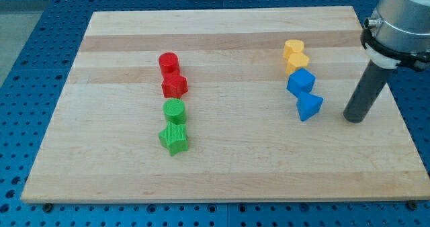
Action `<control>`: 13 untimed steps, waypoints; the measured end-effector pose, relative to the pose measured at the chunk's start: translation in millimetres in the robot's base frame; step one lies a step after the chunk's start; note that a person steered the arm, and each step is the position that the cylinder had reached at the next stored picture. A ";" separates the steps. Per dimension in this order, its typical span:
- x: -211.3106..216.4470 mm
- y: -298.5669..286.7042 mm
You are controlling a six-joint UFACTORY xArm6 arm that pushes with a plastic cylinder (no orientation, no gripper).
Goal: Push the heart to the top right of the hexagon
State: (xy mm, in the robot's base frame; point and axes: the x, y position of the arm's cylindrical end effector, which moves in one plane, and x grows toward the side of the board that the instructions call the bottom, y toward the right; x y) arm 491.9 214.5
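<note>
1. Our tip (354,118) rests on the tabletop (222,180) near its right edge in the view, touching no block. The arm ends in a plain rod with no gripper, so there are no jaws to spread or press together.
2. The yellow heart (292,49) lies up and to the view's left of the tip, well apart from it. It heads a touching column: a yellow hexagon, then a blue cube (302,82), then a blue wedge (310,107), which is nearest the tip.
3. We take the yellow hexagon as the reference. It lies up and to the view's left of the tip, below and touching the yellow heart. A green cylinder (175,110) and a green star (174,139) lie further down.
4. Handling, as we judge it: the heart looks small, rigid and light. It should slide easily on the smooth wood and turn if pushed off-centre.
5. Contact point: we would press the heart's side facing the view's left, centrally. It could then travel toward the view's right clear of its yellow neighbour.
6. The heart should stop above and to the right of the hexagon, near it.
</note>
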 end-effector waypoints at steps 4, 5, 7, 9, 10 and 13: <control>29.3 -85.0; 30.5 -133.8; -73.5 -206.5; -170.2 -155.0; -170.8 -121.4; -146.2 -120.4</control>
State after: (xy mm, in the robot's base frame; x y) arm 345.6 94.1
